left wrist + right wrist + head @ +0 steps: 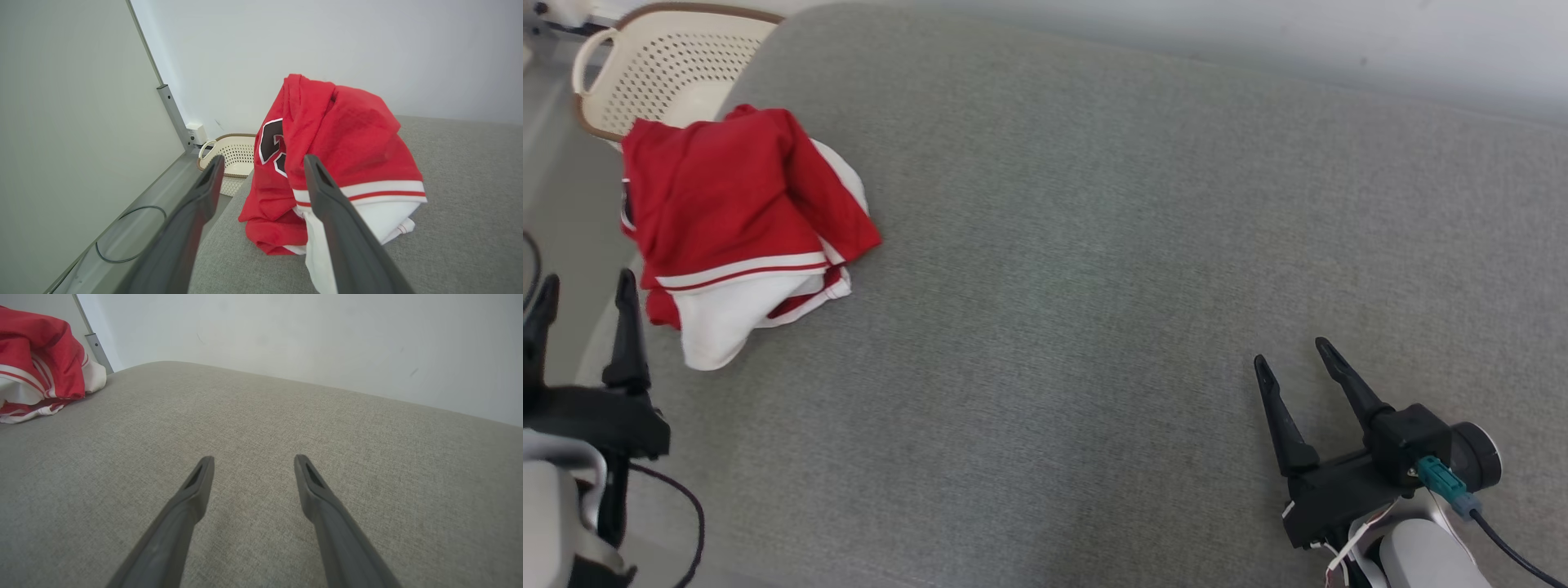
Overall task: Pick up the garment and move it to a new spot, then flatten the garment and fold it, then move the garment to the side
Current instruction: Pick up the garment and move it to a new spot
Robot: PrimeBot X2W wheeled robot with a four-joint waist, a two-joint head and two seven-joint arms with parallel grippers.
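The garment (731, 212) is a red jersey with white stripes and a white lining, crumpled in a heap at the far left of the grey cushioned surface (1094, 269). In the left wrist view the garment (347, 143) rises just beyond my fingers, with a dark number on its side. My left gripper (587, 294) stands open at the surface's left edge, just short of the heap, holding nothing. Far from the garment, my right gripper (1290, 351) is open over bare cushion at the lower right. The right wrist view has the garment (36, 359) at its upper left.
A cream perforated basket (662, 69) stands beyond the garment at the top left, off the cushion. A pale wall (1258, 33) runs behind the surface. A dark cable (122, 232) lies on the floor left of the cushion, by a panel (73, 122).
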